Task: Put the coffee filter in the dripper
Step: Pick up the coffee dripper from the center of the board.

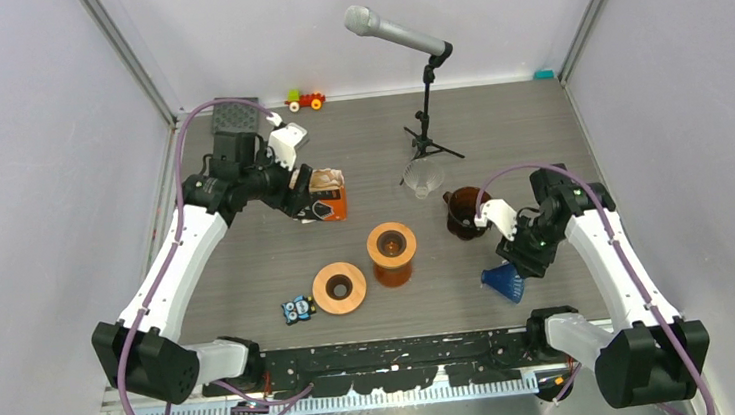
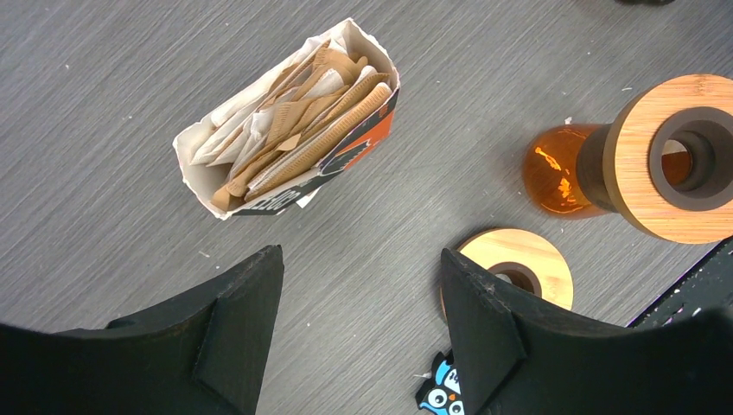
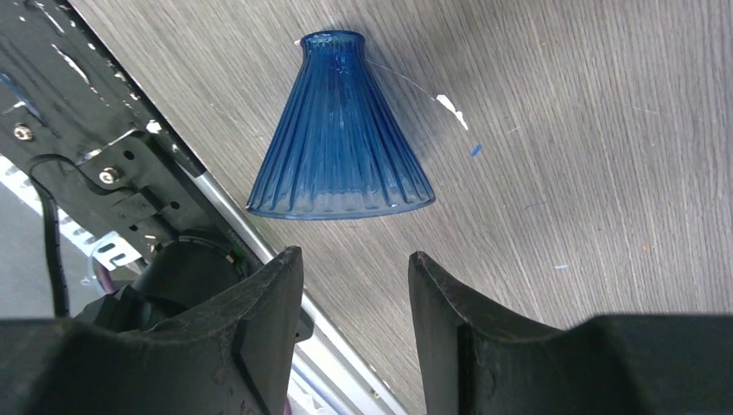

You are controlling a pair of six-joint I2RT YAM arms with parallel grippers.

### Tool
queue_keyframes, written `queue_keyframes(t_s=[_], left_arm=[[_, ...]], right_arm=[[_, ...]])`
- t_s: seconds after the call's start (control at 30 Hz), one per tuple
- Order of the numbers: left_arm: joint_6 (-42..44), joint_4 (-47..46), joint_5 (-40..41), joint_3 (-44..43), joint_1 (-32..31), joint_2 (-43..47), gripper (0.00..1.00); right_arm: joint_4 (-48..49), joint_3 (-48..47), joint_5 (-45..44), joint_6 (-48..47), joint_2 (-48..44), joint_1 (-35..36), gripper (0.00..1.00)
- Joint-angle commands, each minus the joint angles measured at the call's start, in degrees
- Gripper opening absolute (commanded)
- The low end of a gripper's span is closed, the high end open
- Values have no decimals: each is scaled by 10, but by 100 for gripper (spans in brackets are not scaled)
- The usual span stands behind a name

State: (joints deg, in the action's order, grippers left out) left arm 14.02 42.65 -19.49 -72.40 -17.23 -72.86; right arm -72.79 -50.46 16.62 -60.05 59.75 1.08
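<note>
Our left gripper (image 2: pixel 359 259) hangs open above the filter box (image 2: pixel 346 156), for 1 filter (image 2: pixel 298 130); our right gripper (image 3: pixel 356 259), open too, hovers over the blue dripper (image 3: pixel 337 138). Toppled, it likely needs righting.

Mic (image 1: pixel 393 31) on stand (image 1: pixel 426 122), toy car (image 1: pixel 305 100), owl toy (image 1: pixel 298 310)

Lab test cell; blank white walls (image 1: pixel 27 147), metal frame posts (image 1: pixel 135 57), standing microphone (image 1: pixel 393 31)
</note>
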Motion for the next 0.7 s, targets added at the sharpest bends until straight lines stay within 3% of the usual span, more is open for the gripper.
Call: queue_keyframes(t_s=[0.0, 0.33, 0.67], left_arm=[[8, -27, 0, -3, 0, 0, 68], [5, -24, 12, -13, 0, -22, 68], [8, -22, 19, -18, 0, -38, 68]], right_arm=[[54, 25, -6, -33, -3, -4, 53], [140, 52, -8, -46, 7, -4, 53], [138, 65, 38, -67, 23, -4, 54]])
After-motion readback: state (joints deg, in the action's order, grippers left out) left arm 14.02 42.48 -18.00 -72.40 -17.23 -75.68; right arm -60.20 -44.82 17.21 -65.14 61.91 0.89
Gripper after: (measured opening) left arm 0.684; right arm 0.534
